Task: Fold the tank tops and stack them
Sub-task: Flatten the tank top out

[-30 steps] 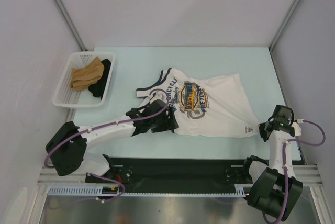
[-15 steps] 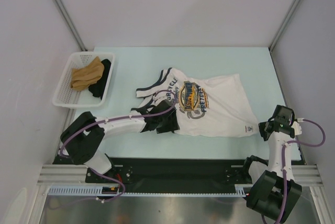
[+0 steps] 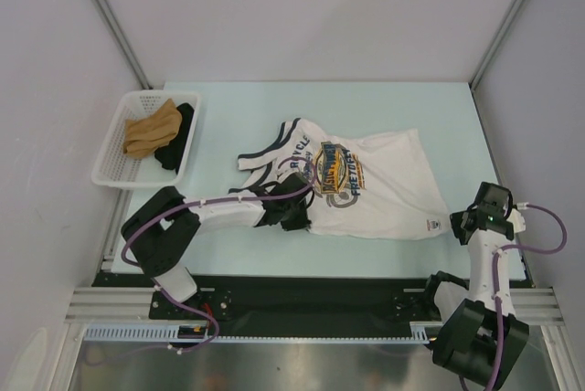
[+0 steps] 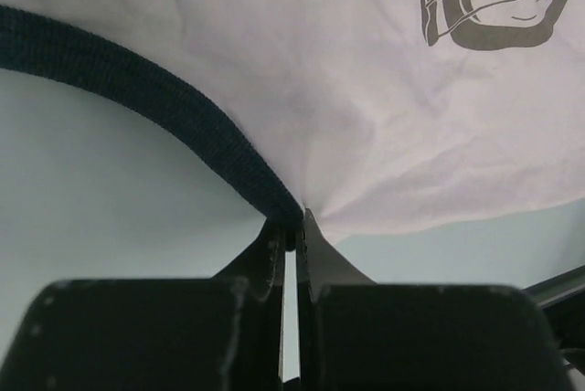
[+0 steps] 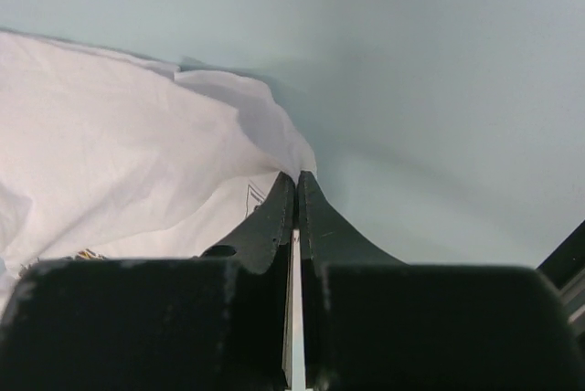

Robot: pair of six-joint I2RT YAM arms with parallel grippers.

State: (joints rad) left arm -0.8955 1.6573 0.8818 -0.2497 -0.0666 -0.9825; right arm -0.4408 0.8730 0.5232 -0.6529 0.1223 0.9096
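The tank top (image 3: 384, 185) lies print-up and somewhat rumpled in the middle of the bench (image 3: 238, 103), neck to the left and hem to the right. The left hand (image 4: 291, 227) is clenched on its near edge, just where the navy trim (image 4: 137, 89) of the armhole meets the white cloth. The right hand (image 5: 296, 185) is clenched on the near hem corner, with a fold of white cloth caught between its tips. With both near corners held, the step looks like the first lengthwise fold. It would go best if both hands rose together and only a little, kept the edge between them taut, and carried it evenly toward the far edge so the chest print (image 3: 336, 172) does not skew. A basket (image 3: 102, 172) of other cloth sits well apart at the left.
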